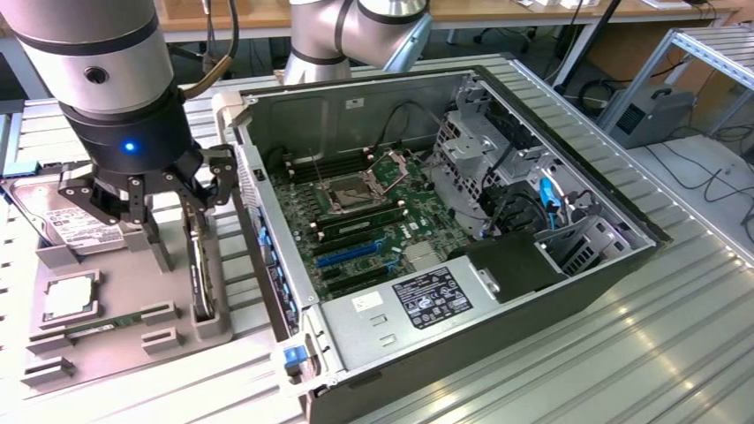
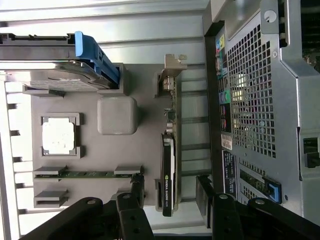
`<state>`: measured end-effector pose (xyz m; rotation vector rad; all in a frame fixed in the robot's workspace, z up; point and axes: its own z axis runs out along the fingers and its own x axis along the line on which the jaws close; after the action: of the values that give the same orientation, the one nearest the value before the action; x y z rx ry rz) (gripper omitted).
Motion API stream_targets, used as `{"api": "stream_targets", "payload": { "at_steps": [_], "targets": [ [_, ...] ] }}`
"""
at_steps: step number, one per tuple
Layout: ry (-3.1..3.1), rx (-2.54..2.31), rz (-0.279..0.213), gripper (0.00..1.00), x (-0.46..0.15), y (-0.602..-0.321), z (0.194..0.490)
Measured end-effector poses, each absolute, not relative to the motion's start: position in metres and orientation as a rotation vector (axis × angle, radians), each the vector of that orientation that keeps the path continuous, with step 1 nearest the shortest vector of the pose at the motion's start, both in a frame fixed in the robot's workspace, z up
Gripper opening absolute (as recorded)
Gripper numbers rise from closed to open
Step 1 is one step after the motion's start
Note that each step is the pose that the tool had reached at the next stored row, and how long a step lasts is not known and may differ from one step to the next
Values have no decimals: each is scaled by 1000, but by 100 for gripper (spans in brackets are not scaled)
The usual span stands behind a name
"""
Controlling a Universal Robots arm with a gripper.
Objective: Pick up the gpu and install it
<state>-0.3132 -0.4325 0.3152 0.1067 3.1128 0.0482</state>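
A grey moulded parts tray (image 1: 112,358) lay on the ribbed metal table (image 1: 659,336), at the exterior view's left of the open dark steel computer case (image 1: 353,106).
On the tray, the boxy silver hard drive (image 1: 83,225) sat at the far end, the square silver processor chip (image 1: 69,299) nearer the camera, and the slim green memory stick (image 1: 104,325) nearer still. The thin black gpu (image 1: 203,283) stood on edge in slots along the tray's side nearest the case. The black two-fingered gripper (image 2: 170,192) hung over it, one spread finger at each side, gaps between. The green motherboard (image 1: 353,221) lay inside the case.
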Motion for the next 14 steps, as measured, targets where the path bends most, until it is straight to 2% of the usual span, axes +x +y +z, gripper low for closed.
{"api": "stream_targets", "payload": {
  "at_steps": [14],
  "targets": [
    [3113,107,48,54,-313,-432,311]
  ]
}}
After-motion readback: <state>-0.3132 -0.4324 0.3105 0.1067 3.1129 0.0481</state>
